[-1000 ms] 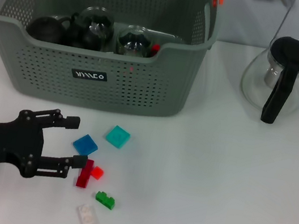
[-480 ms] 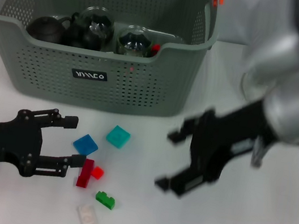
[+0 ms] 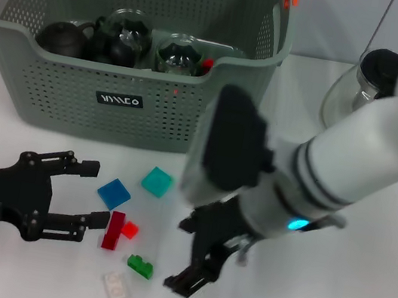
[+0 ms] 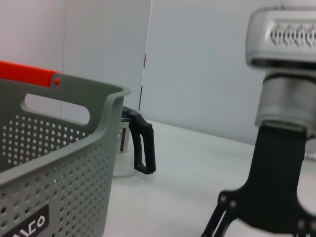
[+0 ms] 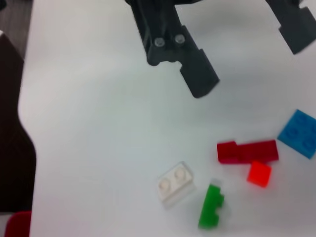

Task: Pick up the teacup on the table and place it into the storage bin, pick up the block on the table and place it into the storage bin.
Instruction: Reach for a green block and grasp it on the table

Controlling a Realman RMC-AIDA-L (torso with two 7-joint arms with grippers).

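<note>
The grey-green storage bin (image 3: 53,105) stands at the back left and also shows in the left wrist view (image 4: 54,153). It holds a dark teapot (image 3: 59,37) and glass cups (image 3: 177,53). Loose blocks lie in front of it: blue (image 3: 114,193), teal (image 3: 157,182), dark red (image 3: 113,229), bright red (image 3: 130,229), green (image 3: 140,265) and clear (image 3: 115,286). My left gripper (image 3: 96,195) is open and empty, just left of the blue and dark red blocks. My right gripper (image 3: 188,258) is open and empty, low over the table just right of the green block (image 5: 211,206).
A glass pot with a black handle (image 3: 375,79) stands at the back right, partly hidden by my right arm; it also shows in the left wrist view (image 4: 140,148). The right wrist view shows the left gripper's fingers (image 5: 197,79) above the dark red block (image 5: 247,150).
My right arm has swung in from the right and down to the blocks, ending next to the green one. My left gripper has drawn back slightly to the left.
</note>
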